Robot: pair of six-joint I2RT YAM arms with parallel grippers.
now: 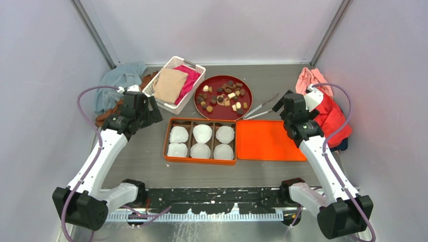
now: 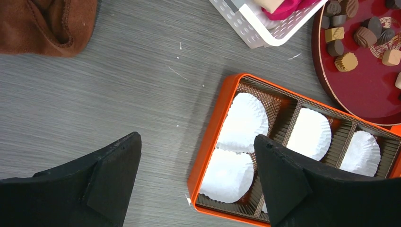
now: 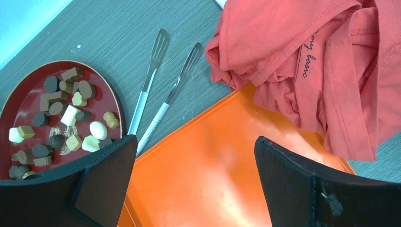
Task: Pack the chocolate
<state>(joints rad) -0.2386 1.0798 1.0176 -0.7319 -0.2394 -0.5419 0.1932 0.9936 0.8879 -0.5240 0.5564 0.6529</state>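
Observation:
The chocolate lies as many small dark, tan and cream pieces on a round dark-red plate at the back middle; the pieces also show in the left wrist view and the right wrist view. In front of the plate stands an orange box with several white paper cups in its compartments. My left gripper hangs open left of the box, by its far-left corner. My right gripper hangs open over the orange lid, nothing between its fingers.
Metal tongs lie between the plate and the lid. A white basket of cloths stands back left, with grey and brown cloths beside it. Red and pink clothes are piled at the right, overlapping the lid's far corner.

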